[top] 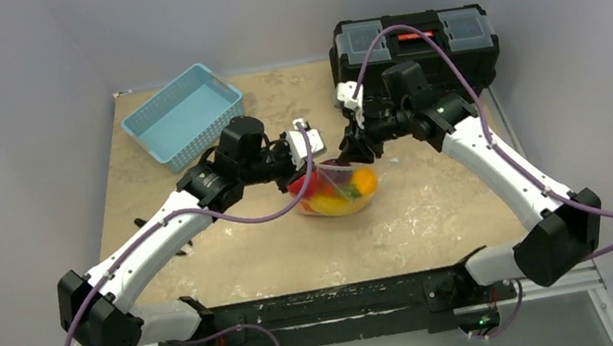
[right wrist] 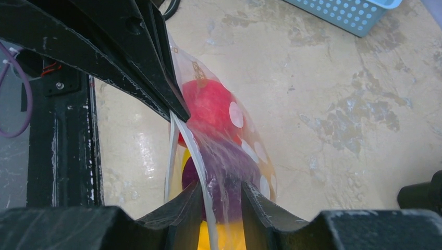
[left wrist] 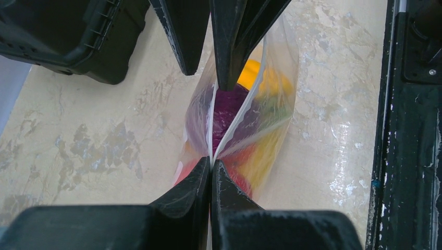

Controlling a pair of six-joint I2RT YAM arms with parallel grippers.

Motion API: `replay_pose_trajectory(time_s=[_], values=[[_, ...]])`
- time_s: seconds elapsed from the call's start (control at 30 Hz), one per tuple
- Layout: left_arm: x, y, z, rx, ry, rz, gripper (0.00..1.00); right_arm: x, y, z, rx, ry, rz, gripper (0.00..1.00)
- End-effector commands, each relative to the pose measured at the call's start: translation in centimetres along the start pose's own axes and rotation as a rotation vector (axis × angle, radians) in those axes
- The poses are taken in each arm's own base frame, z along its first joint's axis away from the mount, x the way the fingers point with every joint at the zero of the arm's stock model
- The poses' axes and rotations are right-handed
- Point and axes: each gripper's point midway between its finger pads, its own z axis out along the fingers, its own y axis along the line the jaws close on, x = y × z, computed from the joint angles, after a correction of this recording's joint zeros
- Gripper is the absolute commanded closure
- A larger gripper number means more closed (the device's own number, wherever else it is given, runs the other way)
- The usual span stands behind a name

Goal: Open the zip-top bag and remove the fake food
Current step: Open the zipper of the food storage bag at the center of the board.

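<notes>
Both arms stretch inward from the near edge, elbows out, wrists meeting over the middle of the bench (top: 440,207). The left arm (top: 154,241) reaches rightward and the right arm (top: 509,167) leftward. The zip-top bag (top: 337,198) sits just below them with its mouth held up and the fake food (top: 361,183) inside. The left jaws are clamped on the mouth's edge. The right jaws stand slightly apart astride one lip.

Zip-top bag (right wrist: 237,117) is clear with white polka dots and a white zip strip. Fake food (right wrist: 208,107) is red, purple, yellow, orange. Basket (top: 183,115) is light blue with a grid of holes. Table (top: 439,198) is beige, mottled grey-brown. Toolbox (top: 412,40) is black with a red bit on the lid. Left arm (top: 154,241) and right arm (top: 509,167) are white and black, with purple cables (top: 272,214).
</notes>
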Motion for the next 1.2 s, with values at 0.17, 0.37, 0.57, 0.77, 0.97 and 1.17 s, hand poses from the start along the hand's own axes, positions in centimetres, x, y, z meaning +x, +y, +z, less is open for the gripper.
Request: replay_pose_trajectory(time_s=[0.17,0.37,0.57,0.77,0.97,1.17], values=[[-2.9,0.0,-0.5,0.011,-0.106,-0.004,1.00,0.7,-0.2,1.0,0.005,0.035,-0.028,0.91],[-4.2,-0.1,-0.6,0.017,-0.152,-0.073,0.76,-0.7,-0.4,-0.2,0.040,-0.012,-0.040,1.00],[-6.9,-0.4,-1.4,0.041,-0.256,-0.226,0.19,-0.4,-3.1,-3.2,0.183,-0.083,0.028,1.00],[-7.6,0.0,-2.1,-0.030,-0.326,-0.486,0.10,0.3,-4.3,-5.4,0.297,-0.148,0.052,1.00],[-8.7,0.1,-4.0,-0.072,-0.460,-0.750,0.07,-0.2,-5.4,-8.2,0.412,-0.219,0.065,1.00],[-6.1,-0.6,-3.5,-0.083,-0.473,-1.029,0.00,0.1,-7.3,-11.4,0.564,-0.287,0.103,1.00]])
